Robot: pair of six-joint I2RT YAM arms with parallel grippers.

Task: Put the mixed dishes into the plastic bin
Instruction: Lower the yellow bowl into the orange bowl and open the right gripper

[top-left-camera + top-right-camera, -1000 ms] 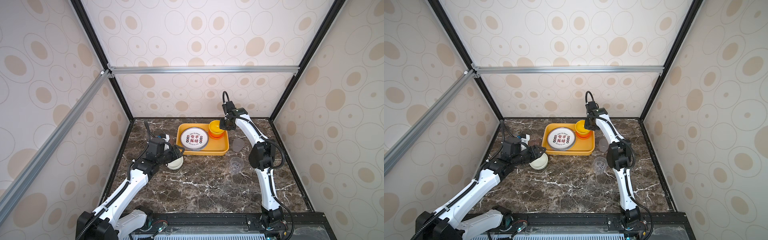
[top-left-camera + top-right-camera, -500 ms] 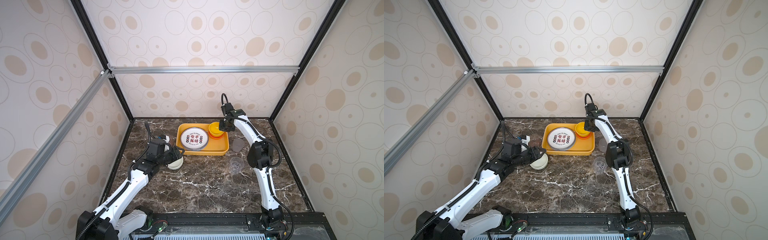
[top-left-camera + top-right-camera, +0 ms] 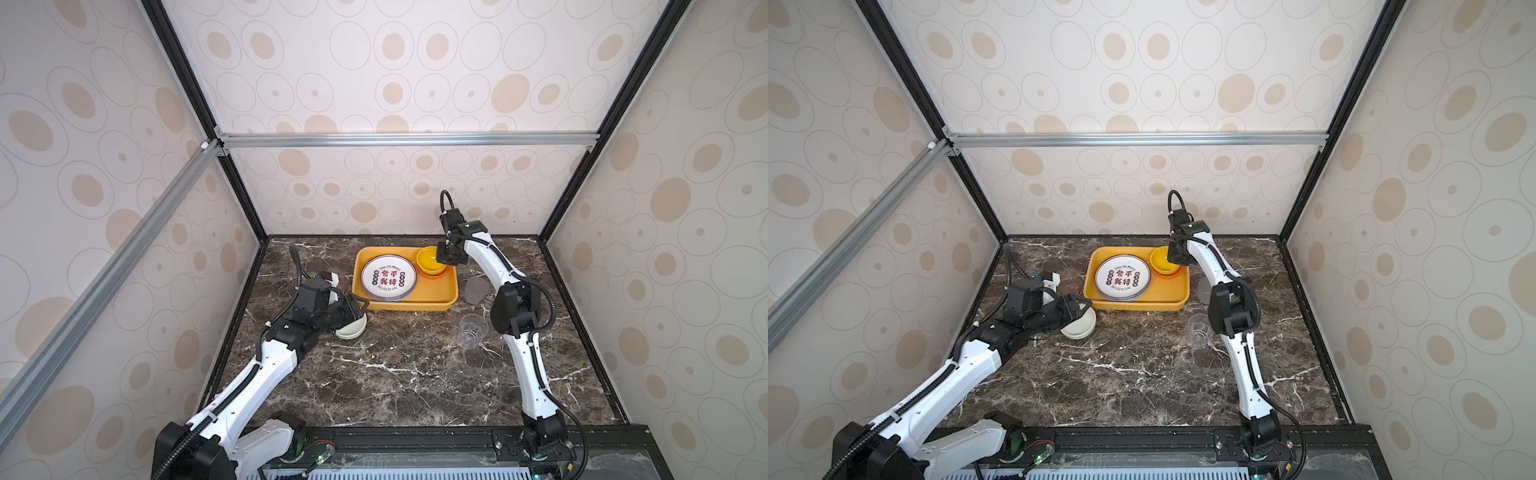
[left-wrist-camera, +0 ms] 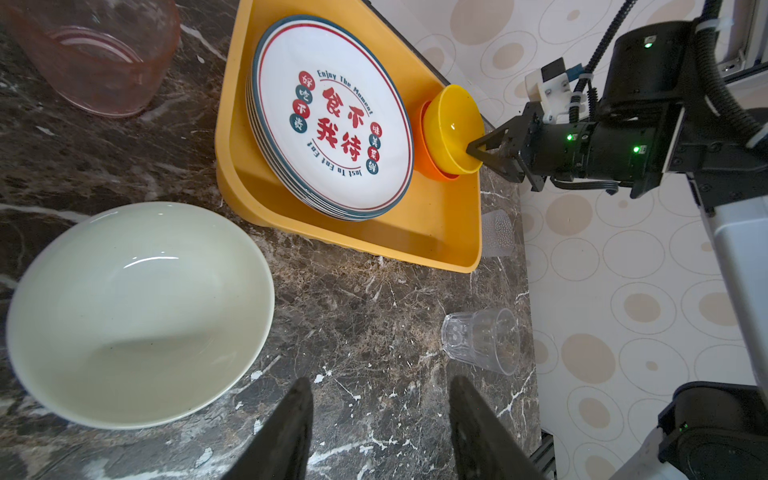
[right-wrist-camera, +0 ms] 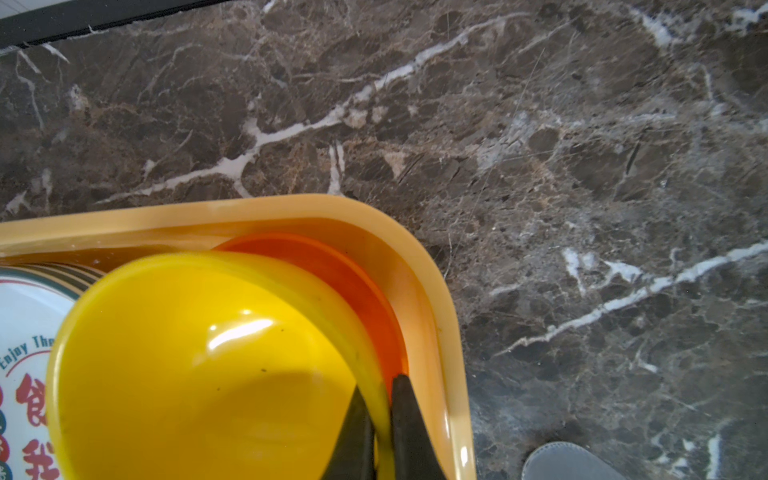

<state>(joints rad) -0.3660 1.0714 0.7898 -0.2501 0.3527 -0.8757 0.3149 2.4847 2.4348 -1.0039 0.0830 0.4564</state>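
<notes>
The yellow plastic bin (image 3: 405, 305) holds a stack of white plates (image 3: 388, 276) and an orange bowl (image 3: 432, 275). A yellow bowl (image 5: 187, 365) sits tilted inside the orange bowl (image 5: 332, 270), with my right gripper (image 5: 380, 386) shut on its rim at the bin's far right corner. My left gripper (image 4: 378, 390) stands open over bare marble, just beside a cream bowl (image 4: 133, 311) that sits left of the bin. In a top view the cream bowl (image 3: 1079, 326) is partly hidden under that gripper.
A clear cup (image 3: 471, 330) stands on the marble right of the bin's front. A grey cup (image 3: 475, 289) lies just off the bin's right wall. A pink cup (image 4: 95, 58) lies left of the bin. Enclosure walls close in on three sides.
My right gripper has come down slightly with the yellow bowl, which now rests in the orange bowl. The left arm has barely moved.
</notes>
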